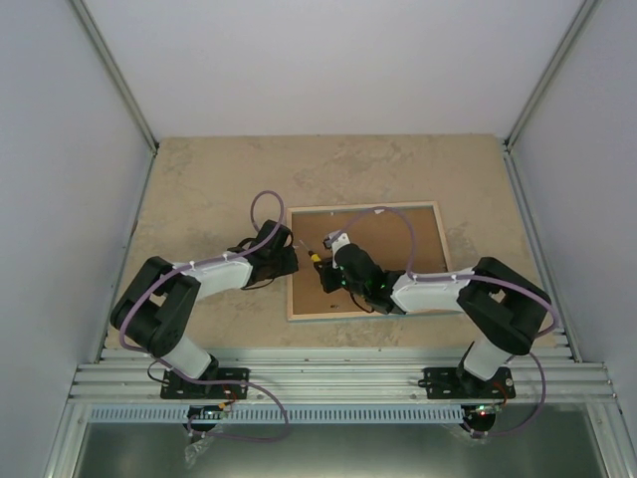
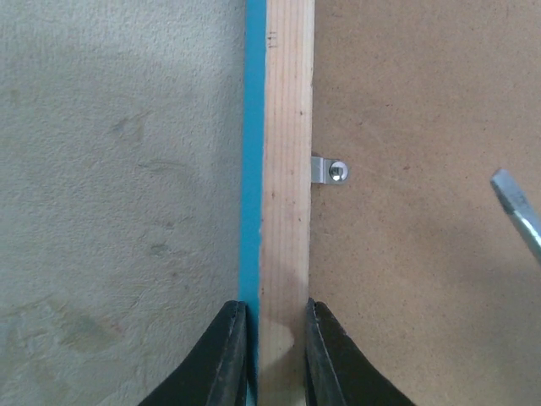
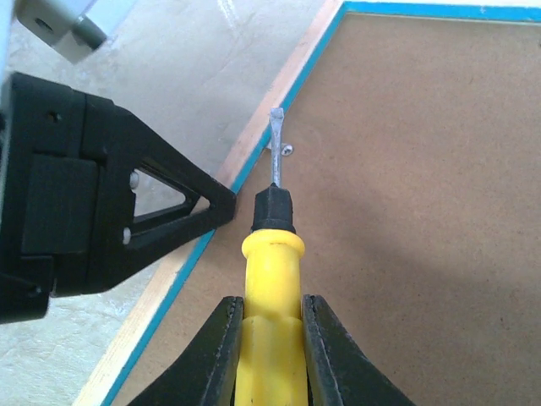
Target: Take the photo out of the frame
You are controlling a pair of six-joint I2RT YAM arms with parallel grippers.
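Note:
The frame (image 1: 363, 207) lies face down on the table, its brown backing (image 1: 388, 249) facing up. The photo is hidden under that backing. My left gripper (image 2: 277, 306) is shut on the frame's left rail (image 2: 286, 169), one finger on the turquoise outer side and the other on the inner side. My right gripper (image 3: 272, 298) is shut on a yellow-handled screwdriver (image 3: 272, 254). The screwdriver's flat blade (image 3: 275, 156) points at a small metal clip (image 3: 285, 149) on the inner edge of that rail. The same clip (image 2: 328, 171) shows in the left wrist view, with the blade tip (image 2: 517, 211) to its right.
The beige table (image 1: 209, 189) is walled by white panels on three sides. An aluminium rail (image 1: 338, 378) carrying both arm bases runs along the near edge. The left gripper's black finger (image 3: 169, 211) sits close beside the screwdriver.

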